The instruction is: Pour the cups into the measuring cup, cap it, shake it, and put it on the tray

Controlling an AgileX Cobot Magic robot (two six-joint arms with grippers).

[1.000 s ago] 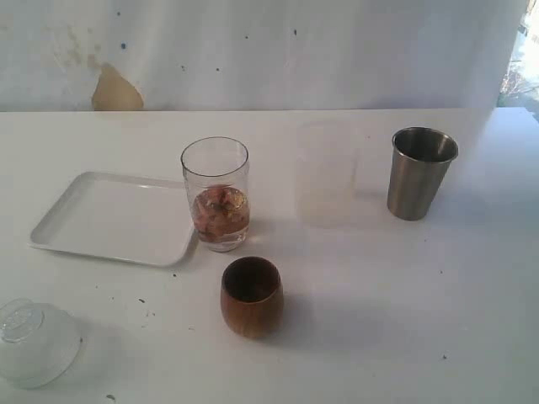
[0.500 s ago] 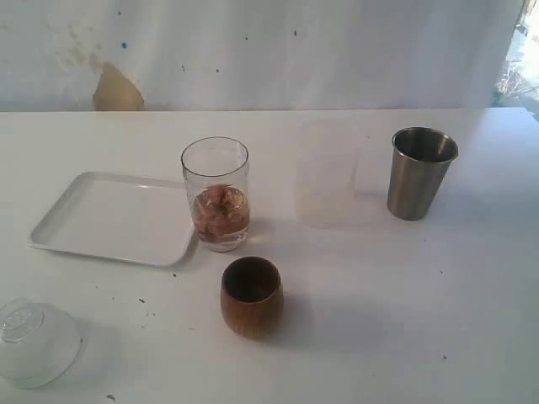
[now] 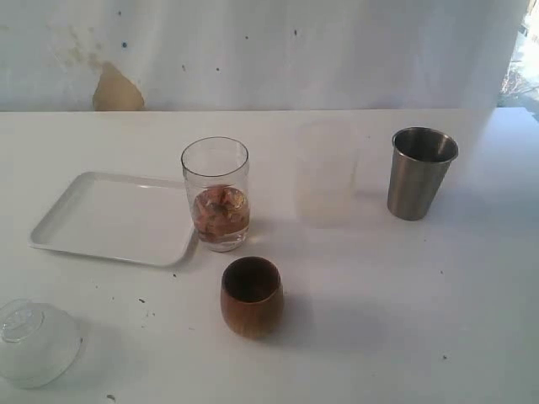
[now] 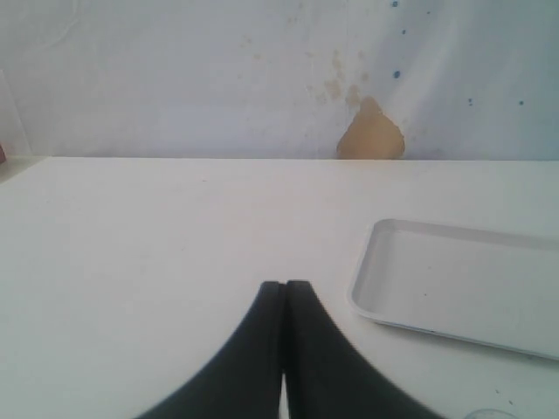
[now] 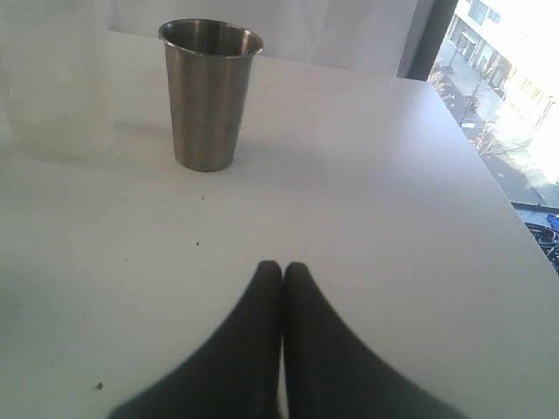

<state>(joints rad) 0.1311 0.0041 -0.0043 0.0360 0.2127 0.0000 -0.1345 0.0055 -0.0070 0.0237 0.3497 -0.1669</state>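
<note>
Grippers: left gripper [image 4: 284, 288] and right gripper [image 5: 281, 269] both pinched together, empty
Measuring cup [image 3: 216, 195]: upright, just beside tray [image 3: 101, 219], brownish stuff inside

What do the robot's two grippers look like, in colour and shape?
Only the jaws show, in the wrist views. The left gripper has two matte black jaws, smooth, broad at the base and tapering to narrow rounded tips. The right gripper looks the same. No cables, markings or labels are visible on either. The arms themselves are out of view.
</note>
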